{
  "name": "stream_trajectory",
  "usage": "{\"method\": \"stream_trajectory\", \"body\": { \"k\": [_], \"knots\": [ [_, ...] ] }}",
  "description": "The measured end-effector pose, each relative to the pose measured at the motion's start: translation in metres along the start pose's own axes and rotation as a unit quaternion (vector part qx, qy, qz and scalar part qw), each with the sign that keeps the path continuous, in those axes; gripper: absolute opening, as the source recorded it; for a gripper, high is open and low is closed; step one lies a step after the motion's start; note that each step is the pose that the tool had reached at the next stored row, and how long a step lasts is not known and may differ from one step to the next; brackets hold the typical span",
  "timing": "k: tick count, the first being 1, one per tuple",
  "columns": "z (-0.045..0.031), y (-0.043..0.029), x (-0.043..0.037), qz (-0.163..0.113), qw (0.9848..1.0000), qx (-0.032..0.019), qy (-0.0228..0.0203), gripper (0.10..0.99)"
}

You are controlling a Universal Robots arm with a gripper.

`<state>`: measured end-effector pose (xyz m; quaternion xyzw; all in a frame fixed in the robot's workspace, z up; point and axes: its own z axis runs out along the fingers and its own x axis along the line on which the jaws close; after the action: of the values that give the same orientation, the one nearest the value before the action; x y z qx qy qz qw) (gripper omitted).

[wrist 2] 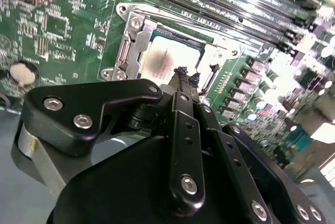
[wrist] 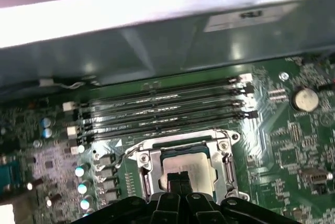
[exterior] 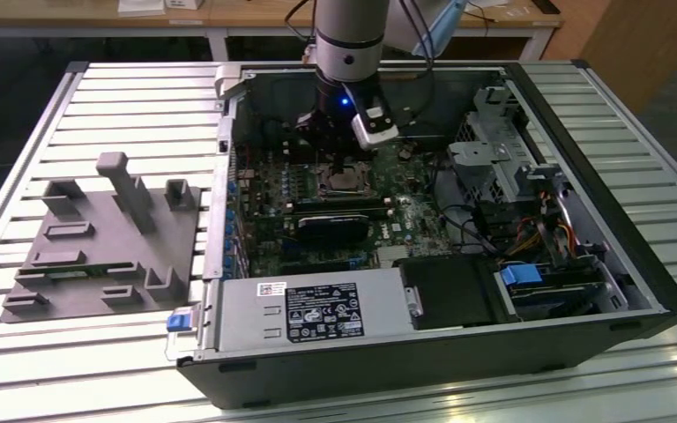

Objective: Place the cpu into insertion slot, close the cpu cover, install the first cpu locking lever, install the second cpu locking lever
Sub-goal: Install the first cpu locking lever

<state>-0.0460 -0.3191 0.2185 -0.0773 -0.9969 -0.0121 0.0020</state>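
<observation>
The arm (exterior: 348,44) is reached down into an open computer case (exterior: 433,361) that is laid on its side on a slatted tabletop (exterior: 80,370). The jaws are clenched, with nothing seen gripped between them. Their dark fingertips (wrist 2: 183,76) are pressed together and held directly over the socket (exterior: 341,183) on the green circuit board (wrist 2: 57,30). The chip (wrist 2: 167,56) is seated in that socket, and its pale metal top is seen through the window of the metal frame (wrist: 149,166), which is laid flat around it. Whether the fingertips are touching the chip cannot be told. Long memory slots (wrist: 162,109) are set just beside the socket. A grey moulded holder (exterior: 103,256) is placed on the tabletop at the exterior view's left, apart from the case.
</observation>
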Motion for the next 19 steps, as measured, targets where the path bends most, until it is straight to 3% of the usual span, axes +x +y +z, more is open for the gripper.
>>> {"method": "stream_trajectory", "body": {
  "k": [6,19],
  "knots": [
    [-0.0009,0.0,0.0,-0.037,0.9993,-0.0008,0.001,0.102],
    [-0.0272,0.0007,0.0001,-0.041,0.9991,-0.0012,-0.0004,0.102]
  ]
}}
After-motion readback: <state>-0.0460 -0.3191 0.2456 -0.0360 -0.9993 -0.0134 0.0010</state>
